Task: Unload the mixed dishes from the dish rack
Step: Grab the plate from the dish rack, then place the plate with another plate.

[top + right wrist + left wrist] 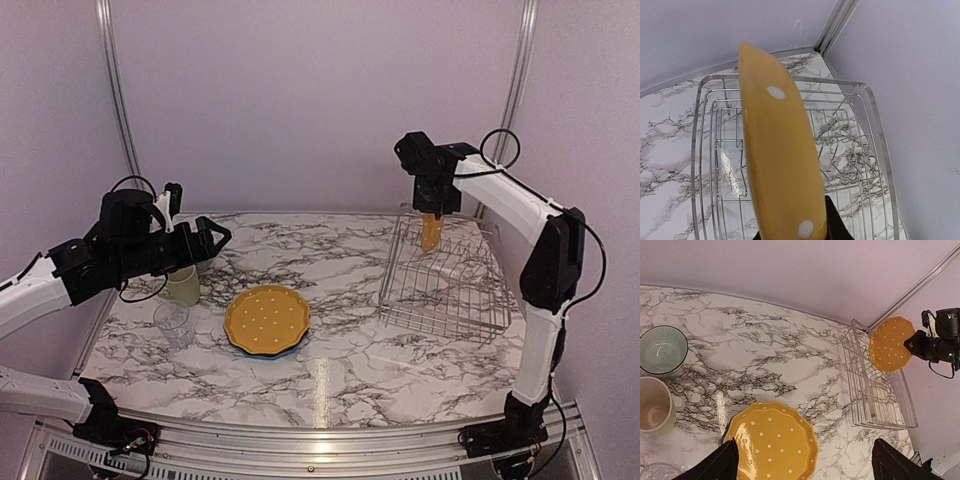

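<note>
My right gripper [432, 212] is shut on a yellow-orange dotted plate [431, 234] and holds it on edge, lifted above the far end of the silver wire dish rack [445, 285]. In the right wrist view the plate [777, 160] fills the middle, with the rack [860, 165] holding nothing below it. A second yellow-orange plate [267, 319] lies flat on the blue plate [293, 348] at the table's middle. My left gripper [215, 238] is open and empty, high above the pale green mug [183, 286] and clear glass [173, 325]. The small pale bowl [661, 350] shows in the left wrist view.
The marble table [330, 375] is bounded by lilac walls at the back and sides. The rack stands at the right, close to the right wall. Mug [654, 405], bowl and glass [655, 472] cluster at the left, beside the stacked plates [772, 442].
</note>
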### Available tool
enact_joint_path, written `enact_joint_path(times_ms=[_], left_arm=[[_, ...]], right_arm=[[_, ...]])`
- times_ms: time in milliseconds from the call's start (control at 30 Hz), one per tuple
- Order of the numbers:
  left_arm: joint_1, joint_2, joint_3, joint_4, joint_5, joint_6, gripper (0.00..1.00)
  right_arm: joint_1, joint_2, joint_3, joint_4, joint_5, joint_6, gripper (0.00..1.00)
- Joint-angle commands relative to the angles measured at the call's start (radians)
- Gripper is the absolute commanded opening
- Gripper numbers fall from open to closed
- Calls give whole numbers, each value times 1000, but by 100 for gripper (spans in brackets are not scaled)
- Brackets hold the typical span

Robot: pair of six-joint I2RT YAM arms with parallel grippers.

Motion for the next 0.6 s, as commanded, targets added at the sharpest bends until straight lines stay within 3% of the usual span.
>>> enact_joint_path(times_ms=[0, 167, 367, 567], left_arm=[[0, 19, 16, 16, 21, 13, 95], [0, 24, 19, 15, 21, 12, 95], [0, 27, 15, 19, 17, 11, 95], [0, 39, 20, 27, 26, 9, 95]], right_arm=[[2, -136, -22, 57, 101, -46, 0], [-7, -236, -92, 133, 39, -97, 0], [-96, -507, -413, 563, -453, -235, 0], [-133, -587, -508, 684, -843, -205, 0]])
